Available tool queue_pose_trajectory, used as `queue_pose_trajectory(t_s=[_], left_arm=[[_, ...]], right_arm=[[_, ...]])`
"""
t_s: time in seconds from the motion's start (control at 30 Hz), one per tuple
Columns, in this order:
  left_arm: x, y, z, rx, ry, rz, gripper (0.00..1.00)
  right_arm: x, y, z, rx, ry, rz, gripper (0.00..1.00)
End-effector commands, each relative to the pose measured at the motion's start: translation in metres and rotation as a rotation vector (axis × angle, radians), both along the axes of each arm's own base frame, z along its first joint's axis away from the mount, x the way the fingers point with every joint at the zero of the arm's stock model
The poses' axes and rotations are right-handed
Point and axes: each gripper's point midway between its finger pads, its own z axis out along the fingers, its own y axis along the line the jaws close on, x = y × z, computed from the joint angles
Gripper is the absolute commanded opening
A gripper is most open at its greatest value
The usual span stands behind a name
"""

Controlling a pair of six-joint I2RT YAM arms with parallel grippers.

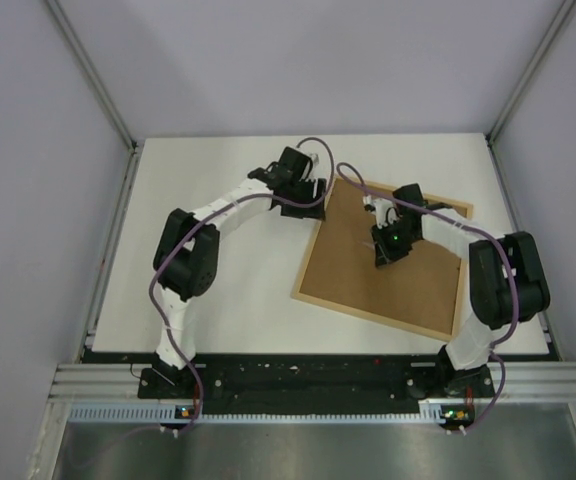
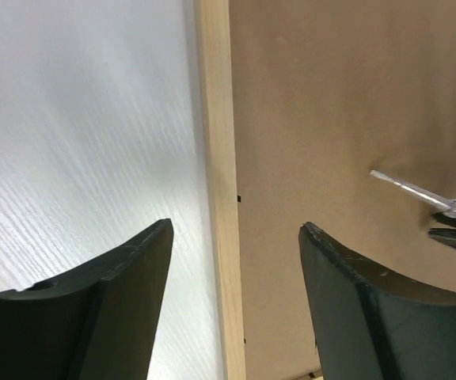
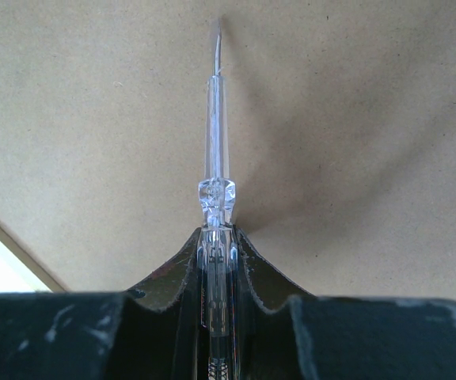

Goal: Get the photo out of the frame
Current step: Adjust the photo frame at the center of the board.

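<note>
White table [image 1: 238,275] (grey walls [image 1: 318,60] around) bears the frame [image 1: 388,285].

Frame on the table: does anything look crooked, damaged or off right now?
The frame lies brown back up, skewed against the edges of the table. No damage shows. The right end effector is shut on a thin clear tool aimed at that back; the left end effector straddles the frame's wooden edge, open.

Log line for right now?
frame: back side up | left end effector: open over frame edge | right end effector: shut on clear tool
</note>
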Motion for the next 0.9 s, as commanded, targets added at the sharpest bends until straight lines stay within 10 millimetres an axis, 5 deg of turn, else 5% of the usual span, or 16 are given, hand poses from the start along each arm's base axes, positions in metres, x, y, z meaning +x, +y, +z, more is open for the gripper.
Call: queue_pose_trajectory(t_s=[0.0,0.37,0.63,0.87], left_arm=[[0.024,-0.008,0.065,-0.127,-0.159,-0.025,0.72],[0.066,-0.013,-0.002,0.027,-0.153,-0.028,0.75],[0.066,-0.015,-0.034,0.082,-0.111,-0.039,0.71],[0.049,-0.005,-0.042,0.092,-0.076,-0.037,0.58]], right_arm=[[0.008,0.007,0.028,0.039,-0.098,0.030,0.00],[0.028,-0.013,0.080,0.063,-0.238,-0.050,0.00],[0.037,-0.023,0.109,0.068,-0.349,-0.079,0.00],[0.034,-0.024,0.105,0.067,-0.352,-0.070,0.00]])
